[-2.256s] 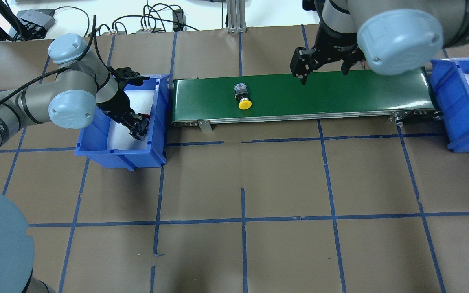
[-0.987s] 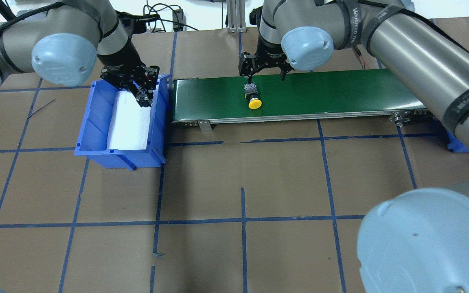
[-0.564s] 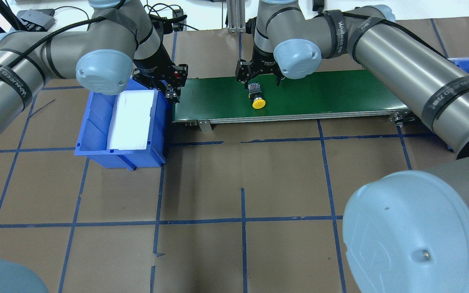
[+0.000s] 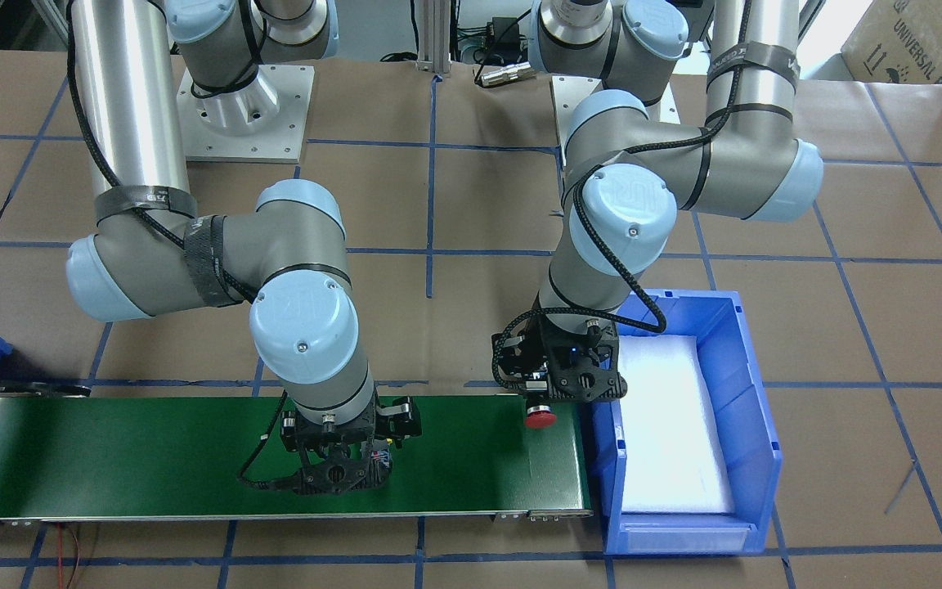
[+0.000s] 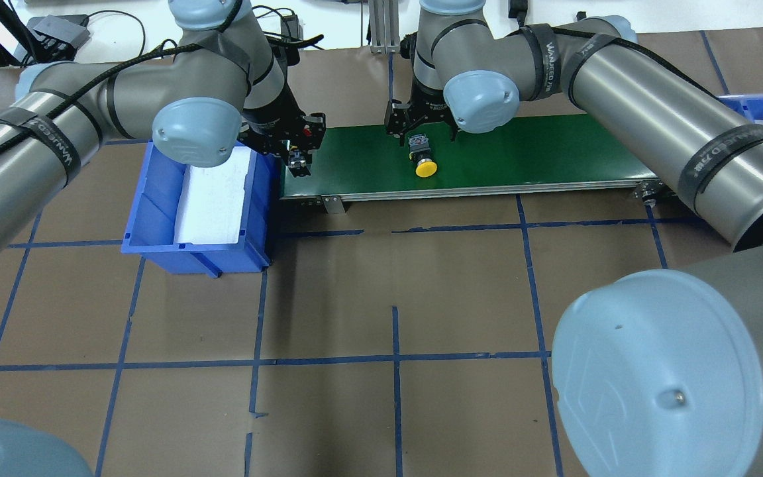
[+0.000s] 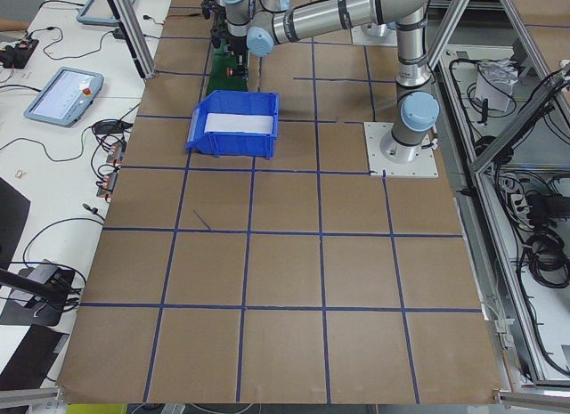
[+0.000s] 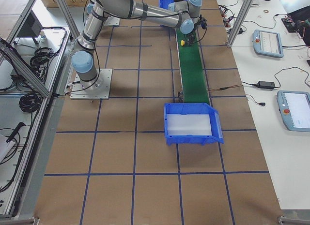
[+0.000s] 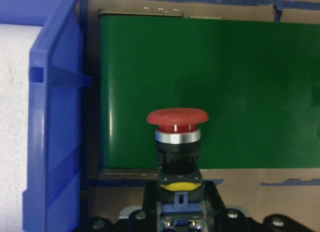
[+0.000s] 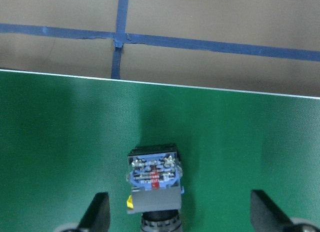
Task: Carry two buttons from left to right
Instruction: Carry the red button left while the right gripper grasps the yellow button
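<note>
The red button, with its black collar, is held in my left gripper, which is shut on its contact block. It hangs just above the left end of the green conveyor belt, beside the left blue bin. The red cap also shows in the front-facing view. The yellow button lies on its side on the belt. My right gripper is open and straddles its contact block, with one fingertip on either side and not touching it.
The left bin holds only a white foam liner. A second blue bin stands at the belt's right end, partly behind my right arm. Brown paper with blue tape lines covers the table. Cables lie along the far edge.
My left gripper rose from the bin with the red button and moved right to the belt's left end. My right gripper moved left and came down over the yellow button, which drifted slightly right.
</note>
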